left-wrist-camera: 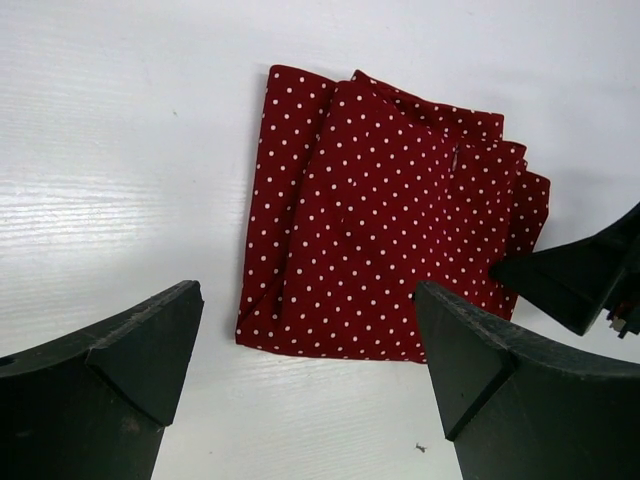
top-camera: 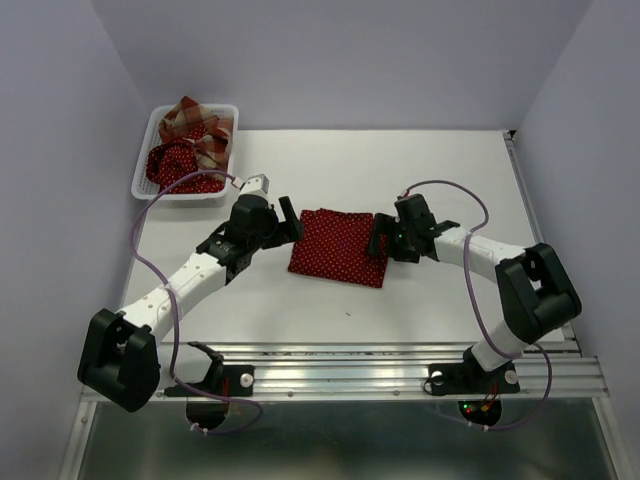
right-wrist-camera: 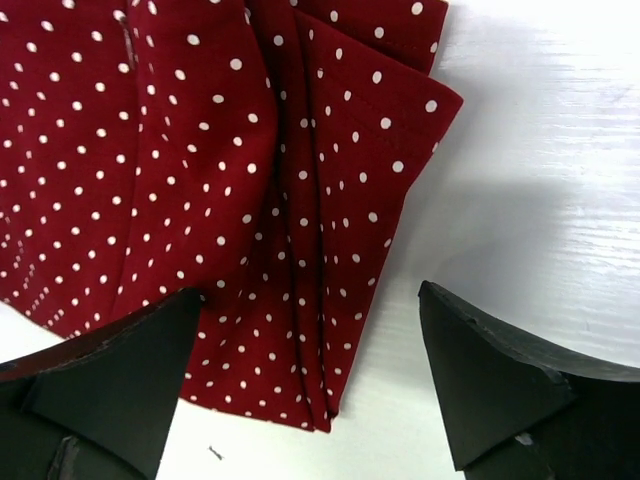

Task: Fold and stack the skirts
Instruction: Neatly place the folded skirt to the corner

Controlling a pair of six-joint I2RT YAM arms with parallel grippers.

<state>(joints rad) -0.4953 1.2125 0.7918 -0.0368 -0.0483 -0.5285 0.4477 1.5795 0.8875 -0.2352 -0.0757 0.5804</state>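
Both agape — left gripper (top-camera: 290, 220), right gripper (top-camera: 378, 238) — folded dotted skirt (top-camera: 338, 245) between; basket (top-camera: 143, 165) skirts (top-camera: 190, 140) tangled, indistinct

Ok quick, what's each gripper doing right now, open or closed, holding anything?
Left gripper: open, holding nothing.
Right gripper: open, holding nothing, at the edge of the folded polka-dot skirt.
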